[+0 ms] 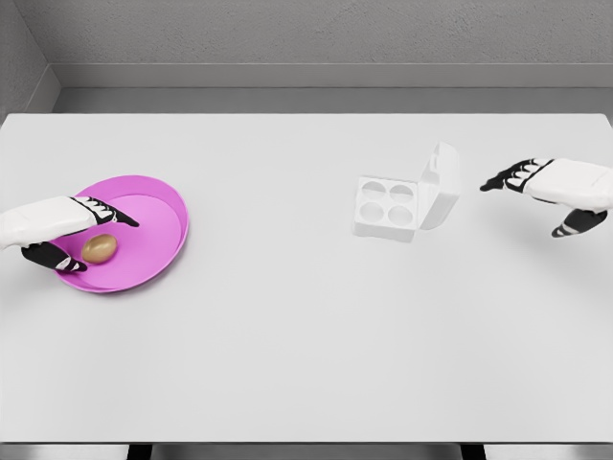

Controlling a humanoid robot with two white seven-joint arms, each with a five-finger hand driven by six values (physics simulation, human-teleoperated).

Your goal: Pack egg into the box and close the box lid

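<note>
a: on the left of the frame, where's the egg (99, 248)?

b: it lies in the pink plate (163, 206), at its left part. the left hand (59, 230) reaches over it, fingers (107, 213) above and thumb below the egg, bracketing it; whether they touch it, i cannot tell.

a: and at the right?

b: the white box (388, 206) sits on the table (306, 345) right of centre, lid (439, 185) up, four cups showing. the right hand (560, 187) hovers beside it at the right edge, fingers relaxed, holding nothing.

A brown egg (99, 248) lies in a pink plate (158, 196); the white four-cup box (388, 206) stands open, lid (440, 186) upright.
</note>
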